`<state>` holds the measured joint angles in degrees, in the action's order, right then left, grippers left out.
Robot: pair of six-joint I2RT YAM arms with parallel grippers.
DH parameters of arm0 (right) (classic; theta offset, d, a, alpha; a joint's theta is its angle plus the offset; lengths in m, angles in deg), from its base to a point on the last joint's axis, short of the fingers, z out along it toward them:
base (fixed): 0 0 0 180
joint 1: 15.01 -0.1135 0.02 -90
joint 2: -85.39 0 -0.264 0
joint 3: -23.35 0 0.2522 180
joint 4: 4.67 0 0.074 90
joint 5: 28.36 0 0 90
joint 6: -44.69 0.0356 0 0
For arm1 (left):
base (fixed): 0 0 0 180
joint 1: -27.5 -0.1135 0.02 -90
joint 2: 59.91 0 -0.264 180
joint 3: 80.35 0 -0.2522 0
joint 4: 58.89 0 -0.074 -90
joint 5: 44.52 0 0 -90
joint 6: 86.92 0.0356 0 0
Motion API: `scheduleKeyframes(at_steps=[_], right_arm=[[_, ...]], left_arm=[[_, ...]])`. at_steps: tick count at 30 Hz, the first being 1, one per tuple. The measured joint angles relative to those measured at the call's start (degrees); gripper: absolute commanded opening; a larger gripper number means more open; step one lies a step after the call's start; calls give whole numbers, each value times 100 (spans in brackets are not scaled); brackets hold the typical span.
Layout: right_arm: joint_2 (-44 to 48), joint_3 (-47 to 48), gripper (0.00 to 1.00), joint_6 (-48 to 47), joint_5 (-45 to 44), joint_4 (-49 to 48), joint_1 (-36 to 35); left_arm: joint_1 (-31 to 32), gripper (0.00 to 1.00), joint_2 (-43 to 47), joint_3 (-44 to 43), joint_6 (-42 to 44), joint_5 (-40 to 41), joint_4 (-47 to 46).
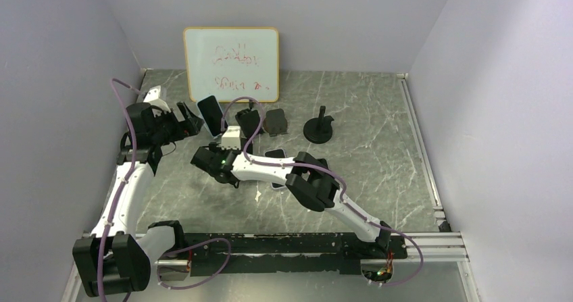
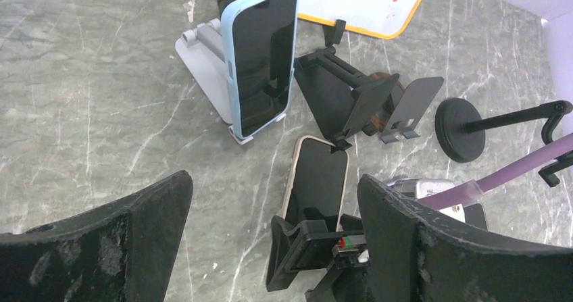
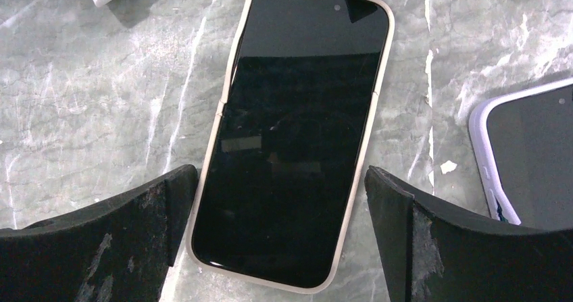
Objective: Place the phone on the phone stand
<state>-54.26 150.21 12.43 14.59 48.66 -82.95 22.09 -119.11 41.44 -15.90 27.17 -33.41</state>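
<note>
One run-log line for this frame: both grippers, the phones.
right gripper: open over beige phone, flat on table | left gripper: open, empty | blue phone: on grey stand | black stand: empty

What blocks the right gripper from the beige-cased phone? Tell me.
Nothing visible does. The right gripper hangs open straight above the beige-cased phone, which lies flat with one finger off each long edge.

The marbled table [image 1: 392,146] bears a flat beige-cased phone [image 3: 290,133], a round-based stand [image 1: 318,130] and a whiteboard [image 1: 231,64].
</note>
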Motion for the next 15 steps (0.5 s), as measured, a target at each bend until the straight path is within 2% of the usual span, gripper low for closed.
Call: scheduleKeyframes(at_steps=[4, 6, 11, 15], right_arm=[[2, -17, 100, -37, -4, -39, 0], [9, -55, 96, -31, -4, -79, 0], [181, -409, 74, 0, 66, -356, 7], [686, -1296, 64, -267, 321, -990, 39]], left_arm=[[0, 95, 0, 37, 2, -4, -2], [0, 95, 0, 37, 0, -15, -7], [0, 95, 2, 94, -7, -70, -57], [0, 94, 2, 236, -22, -179, -94]])
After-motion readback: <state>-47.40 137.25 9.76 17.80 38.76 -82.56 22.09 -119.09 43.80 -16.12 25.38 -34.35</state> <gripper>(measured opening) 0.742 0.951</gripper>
